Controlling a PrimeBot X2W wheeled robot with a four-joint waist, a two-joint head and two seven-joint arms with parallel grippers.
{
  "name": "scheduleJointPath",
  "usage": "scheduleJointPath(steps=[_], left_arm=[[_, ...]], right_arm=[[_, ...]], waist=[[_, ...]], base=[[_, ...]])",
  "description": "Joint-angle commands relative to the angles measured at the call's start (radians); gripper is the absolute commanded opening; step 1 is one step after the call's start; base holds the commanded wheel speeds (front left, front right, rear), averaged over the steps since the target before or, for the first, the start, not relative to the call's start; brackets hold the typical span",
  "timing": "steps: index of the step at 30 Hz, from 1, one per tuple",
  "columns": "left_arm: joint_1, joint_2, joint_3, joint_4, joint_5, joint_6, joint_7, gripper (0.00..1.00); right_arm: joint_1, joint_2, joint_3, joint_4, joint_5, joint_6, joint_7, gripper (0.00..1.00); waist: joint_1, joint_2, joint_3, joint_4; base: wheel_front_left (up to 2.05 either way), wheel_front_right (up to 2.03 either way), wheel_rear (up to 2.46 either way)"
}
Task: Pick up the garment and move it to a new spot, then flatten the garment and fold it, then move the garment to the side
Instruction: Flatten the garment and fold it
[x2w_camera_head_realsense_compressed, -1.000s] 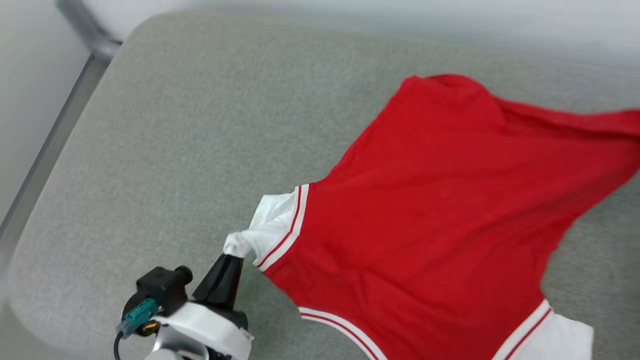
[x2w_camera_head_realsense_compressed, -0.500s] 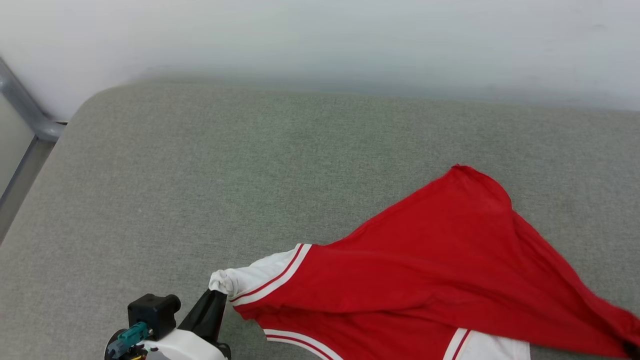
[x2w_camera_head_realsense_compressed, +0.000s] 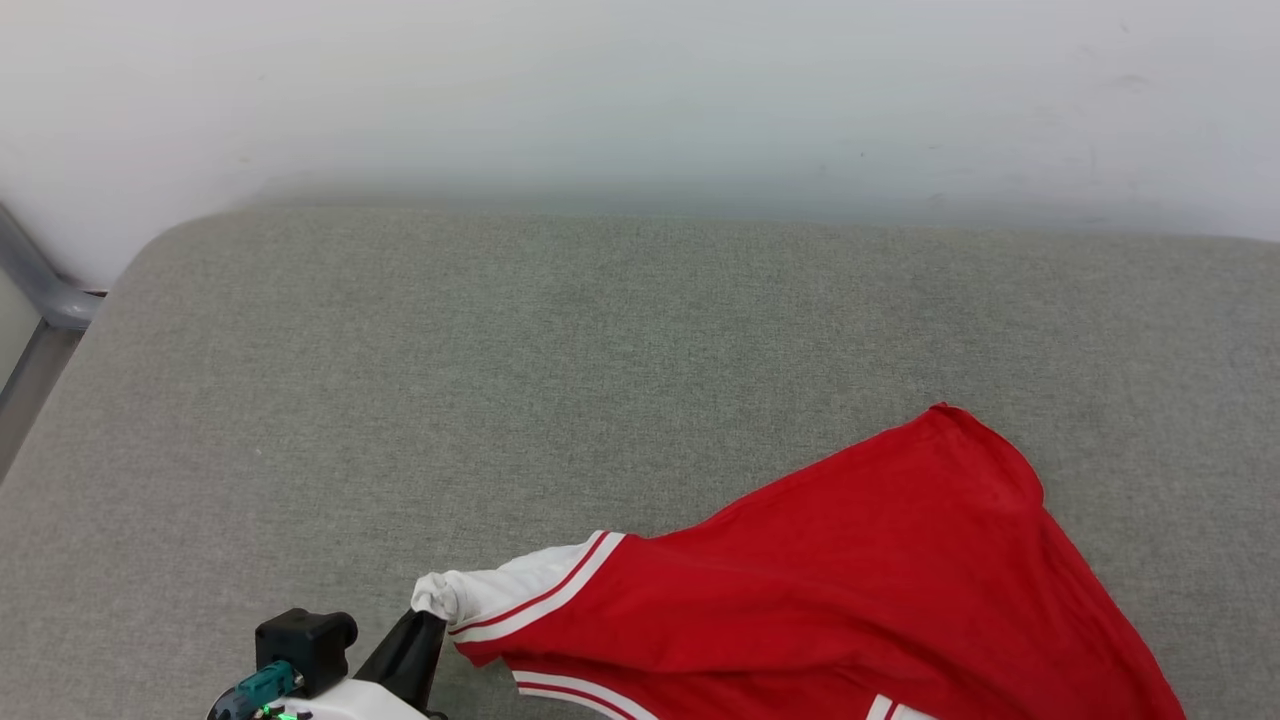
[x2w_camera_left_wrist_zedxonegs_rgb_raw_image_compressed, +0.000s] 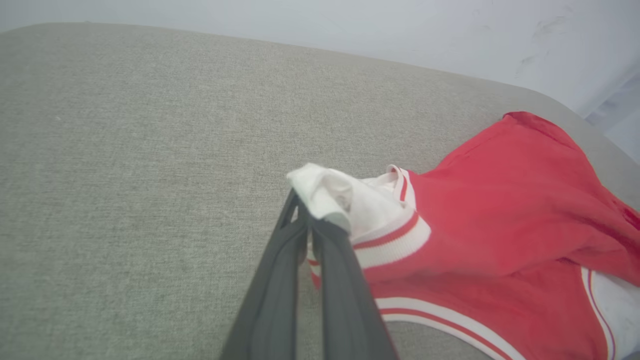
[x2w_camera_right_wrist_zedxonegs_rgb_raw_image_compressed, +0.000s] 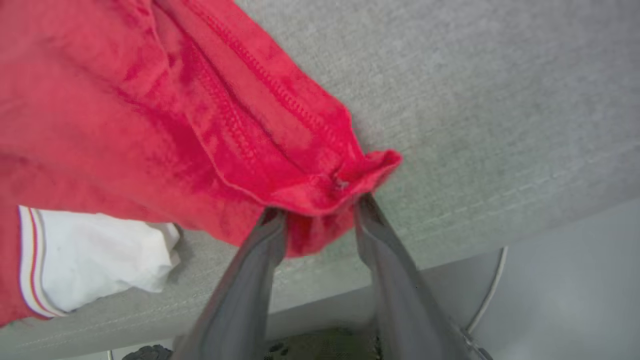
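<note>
- Left fingers (x2w_camera_left_wrist_zedxonegs_rgb_raw_image_compressed: 277, 285): closed on the bunched tip of a white sleeve (x2w_camera_left_wrist_zedxonegs_rgb_raw_image_compressed: 350, 200).
- Right fingers (x2w_camera_right_wrist_zedxonegs_rgb_raw_image_compressed: 250, 280): parted, with the red hem corner (x2w_camera_right_wrist_zedxonegs_rgb_raw_image_compressed: 350, 180) lying slack between the tips.
- Garment (x2w_camera_head_realsense_compressed: 850, 580), one: probably light, limp and prone to sagging. Best taken at sleeve ends or hem corners. It lies along the near edge of the grey cushion (x2w_camera_head_realsense_compressed: 500, 350), on the right half.
- Count: two sleeves, one cushion.

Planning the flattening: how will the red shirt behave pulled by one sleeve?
Probably floppy: the garment hangs in folds from the left gripper. Likely light: a fingertip pinch holds the sleeve up. May bunch on the textured cushion.
</note>
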Motion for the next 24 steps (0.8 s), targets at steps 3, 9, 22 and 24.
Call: scheduleJointPath(steps=[3, 9, 22, 24], left_arm=[[-0.001, 0.006, -0.008, 0.003, -0.007, -0.007, 0.004, 0.00], [-0.006, 0.009, -0.011, 0.003, -0.005, -0.004, 0.004, 0.00], [-0.076, 0.002, -0.033, -0.019, 0.009, -0.012, 0.001, 0.00], [-0.091, -0.002, -0.039, -0.016, 0.011, -0.016, -0.002, 0.00]], right_arm=[[-0.060, -0.003, -0.017, 0.033, 0.011, 0.000, -0.175, 1.00], [-0.147, -0.001, -0.002, 0.061, -0.049, 0.000, -0.433, 1.00], [-0.510, -0.161, 0.187, 0.190, -0.067, 0.000, -0.305, 1.00], [-0.574, -0.200, 0.223, 0.205, -0.064, 0.000, -0.209, 1.00]], waist=[[0.0002, -0.0001, -0.005, -0.001], [0.0002, -0.0001, -0.018, 0.002], [0.0002, -0.0001, 0.063, 0.036], [0.0002, -0.0001, 0.080, 0.048]], base=[[0.00, 0.00, 0.00], [0.00, 0.00, 0.00], [0.00, 0.00, 0.00], [0.00, 0.00, 0.00]])
